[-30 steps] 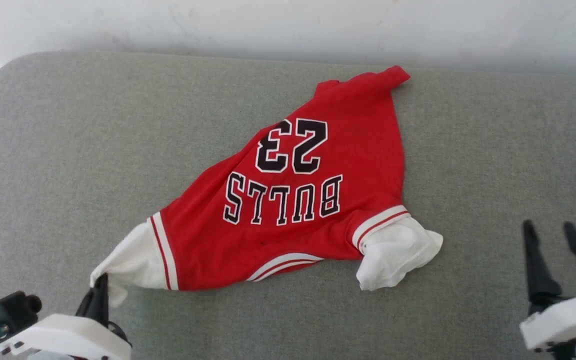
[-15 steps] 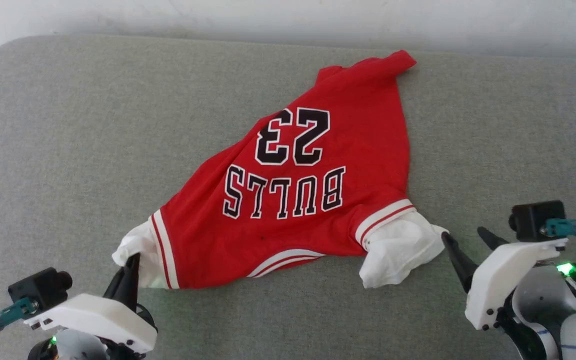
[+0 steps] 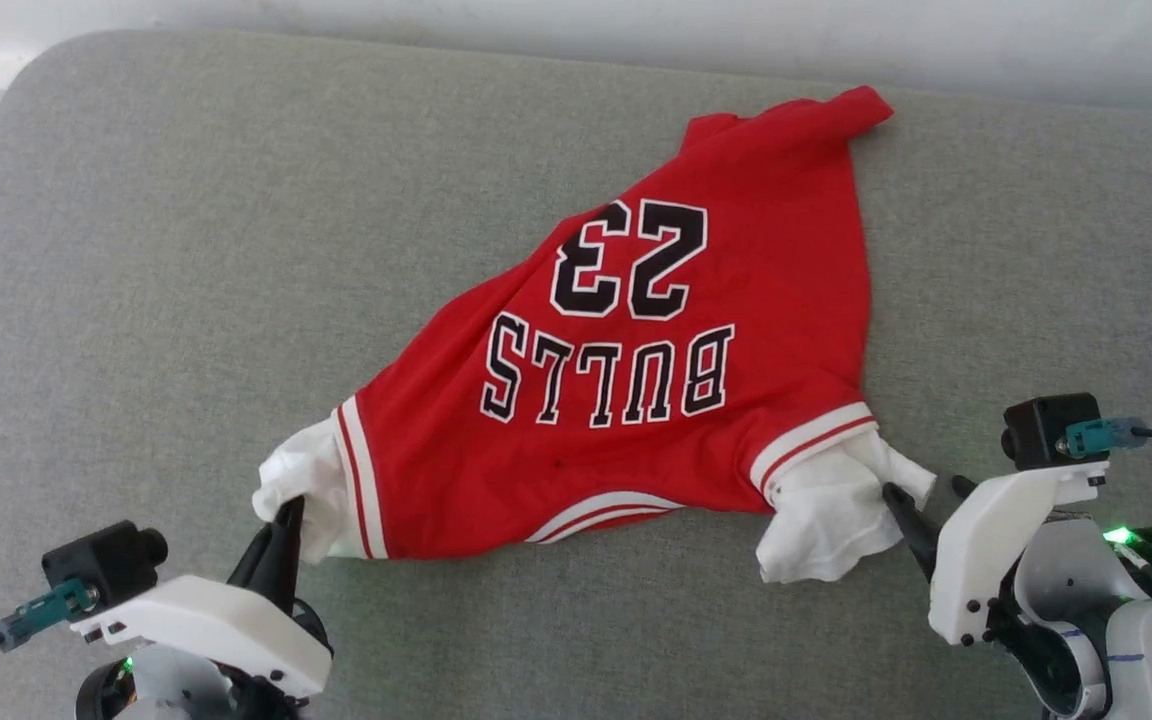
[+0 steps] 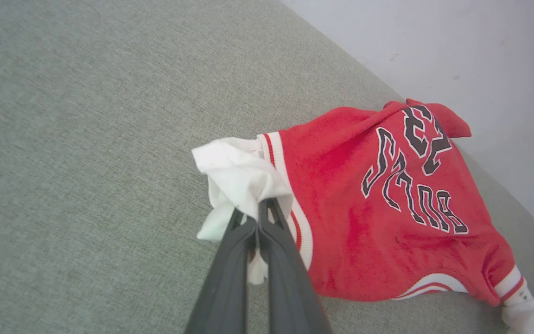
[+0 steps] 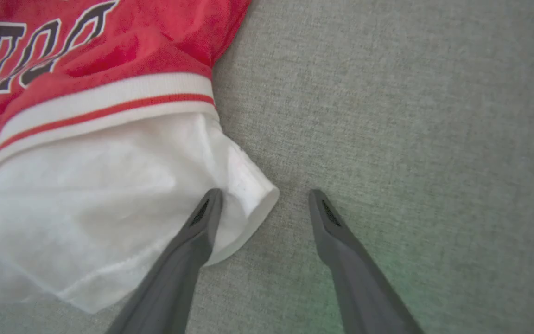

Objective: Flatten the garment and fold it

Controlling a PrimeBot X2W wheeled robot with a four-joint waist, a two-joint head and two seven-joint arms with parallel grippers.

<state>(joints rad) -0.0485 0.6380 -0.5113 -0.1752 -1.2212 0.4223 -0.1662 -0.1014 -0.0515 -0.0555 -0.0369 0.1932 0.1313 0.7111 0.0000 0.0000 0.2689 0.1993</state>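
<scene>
Grey fabric surface [image 3: 186, 250]. The garment [image 3: 696, 420] lies at its centre, crumpled and skewed: red body, lettering upside down, white sleeves bunched. Left gripper [image 3: 288, 508] is clenched on the left sleeve [image 3: 301, 480]. Right gripper [image 3: 921, 487] stands released, straddling the edge of the right sleeve [image 3: 826, 520].

Soft matt red cloth jersey garment [image 3: 796, 300] with thin crumpled white sleeves, coarse-woven grey fabric surface [image 3: 186, 250], matt dark plastic fingers [image 5: 188, 260], smooth white plastic wrist housing [image 3: 206, 625]
</scene>
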